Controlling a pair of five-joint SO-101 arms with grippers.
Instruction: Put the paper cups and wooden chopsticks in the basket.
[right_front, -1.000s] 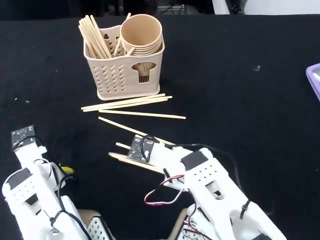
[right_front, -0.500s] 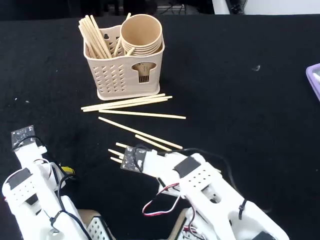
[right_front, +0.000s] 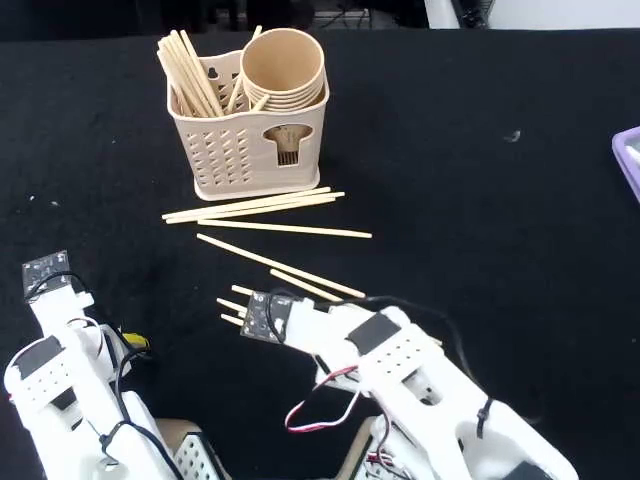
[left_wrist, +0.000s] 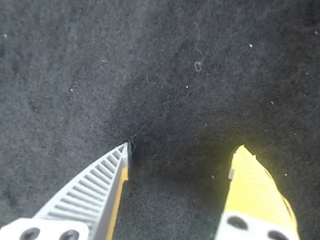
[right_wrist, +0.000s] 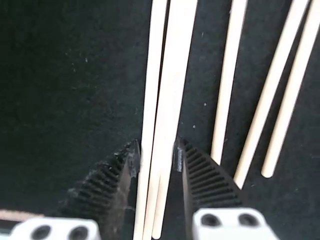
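High view: the basket (right_front: 240, 150) stands toward the table's (right_front: 480, 250) far edge, left of the middle. A stack of paper cups (right_front: 284, 66) sits upright in its right compartment. A bundle of standing chopsticks (right_front: 190, 70) leans in its left compartment. Loose chopsticks (right_front: 252, 206) lie flat on the table just in front of the basket. Several lie close together, one lies alone in front of them, and a longer one slants toward the near edge. The right arm (right_front: 400, 365) reaches in from the near edge, and its wrist covers the near ends of that scatter. The left arm (right_front: 55, 370) sits at the near left corner, well apart from the chopsticks. A purple tray (right_front: 628, 158) shows at the right edge.

Left wrist view: the left gripper (left_wrist: 183, 147) is spread wide, with bare black table between its fingers.

Right wrist view: the right gripper (right_wrist: 155, 150) is closing on the chopsticks, not yet pinching them. These are two or three sticks lying side by side between the fingertips. Three more sticks (right_wrist: 227, 90) lie on the table just beside them, outside the grip.
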